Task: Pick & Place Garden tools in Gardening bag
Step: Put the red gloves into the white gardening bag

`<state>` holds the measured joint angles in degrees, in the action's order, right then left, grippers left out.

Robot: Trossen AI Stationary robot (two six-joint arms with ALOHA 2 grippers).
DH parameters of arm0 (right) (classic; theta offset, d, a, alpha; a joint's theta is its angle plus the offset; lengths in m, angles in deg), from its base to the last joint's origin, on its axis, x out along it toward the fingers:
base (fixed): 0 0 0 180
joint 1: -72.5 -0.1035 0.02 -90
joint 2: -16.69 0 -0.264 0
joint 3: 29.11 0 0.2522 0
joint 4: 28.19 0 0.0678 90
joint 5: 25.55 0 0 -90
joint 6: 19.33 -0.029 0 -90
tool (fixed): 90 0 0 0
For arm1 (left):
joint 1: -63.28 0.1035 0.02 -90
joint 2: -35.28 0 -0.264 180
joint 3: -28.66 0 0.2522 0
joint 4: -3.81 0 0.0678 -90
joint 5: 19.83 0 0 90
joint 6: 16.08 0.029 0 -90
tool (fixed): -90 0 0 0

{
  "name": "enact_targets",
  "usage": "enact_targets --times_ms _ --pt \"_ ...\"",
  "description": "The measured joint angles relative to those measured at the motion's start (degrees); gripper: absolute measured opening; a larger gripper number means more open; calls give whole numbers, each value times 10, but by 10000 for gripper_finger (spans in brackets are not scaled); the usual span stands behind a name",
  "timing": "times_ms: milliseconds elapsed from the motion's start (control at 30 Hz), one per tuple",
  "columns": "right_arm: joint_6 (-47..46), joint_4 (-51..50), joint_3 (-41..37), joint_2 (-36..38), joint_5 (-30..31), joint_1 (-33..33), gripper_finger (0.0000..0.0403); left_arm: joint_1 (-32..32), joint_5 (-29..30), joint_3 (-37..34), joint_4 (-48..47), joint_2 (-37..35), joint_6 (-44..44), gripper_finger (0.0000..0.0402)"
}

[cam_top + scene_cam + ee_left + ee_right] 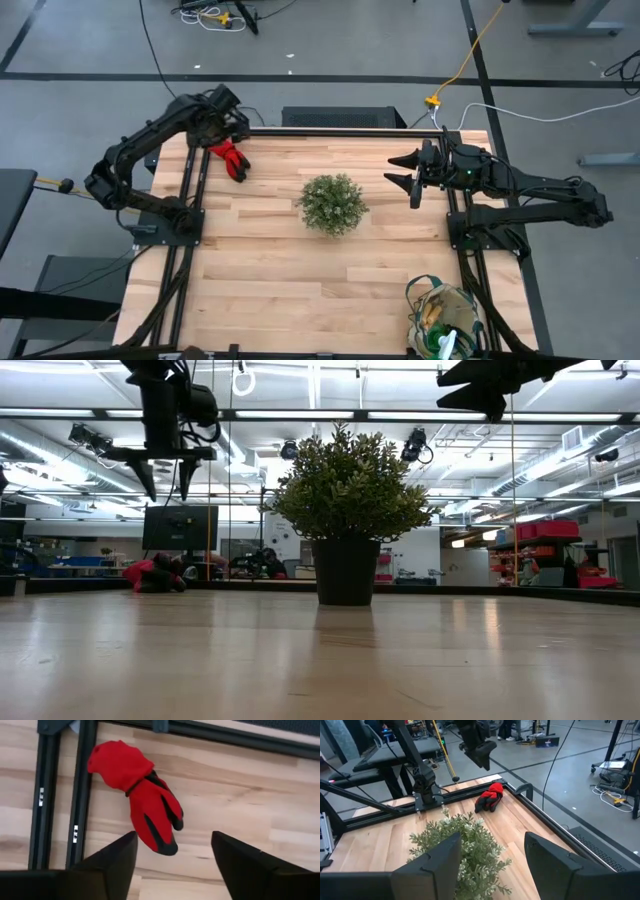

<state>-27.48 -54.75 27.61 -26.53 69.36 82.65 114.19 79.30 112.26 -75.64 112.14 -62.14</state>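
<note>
The red gloves [231, 158] with dark palms lie flat on the table at its far left corner; they also show in the left wrist view [141, 800], the low view [150, 574] and the right wrist view [489, 797]. My left gripper [232, 123] hangs open above them, fingers pointing down [174, 852], touching nothing. My right gripper [403, 170] is open in the air at the far right, pointing toward the plant. The beige gardening bag [443, 318] with green trim stands at the near right corner, with tools and a green-and-white item inside.
A round bushy potted plant [333, 203] stands at the table's middle, between the two arms. Black frame rails [192, 190] run along the left and right sides and the far edge. Bare wood lies across the near left of the table.
</note>
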Motion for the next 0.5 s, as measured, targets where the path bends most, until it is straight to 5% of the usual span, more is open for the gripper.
enact_targets --times_ms 200,500 --pt "8 0 0 0 0 0 220 20 -19 0 0 0 -17 298" --pt "11 0 0 0 0 0 220 18 -33 1 -8 57 -27 300"
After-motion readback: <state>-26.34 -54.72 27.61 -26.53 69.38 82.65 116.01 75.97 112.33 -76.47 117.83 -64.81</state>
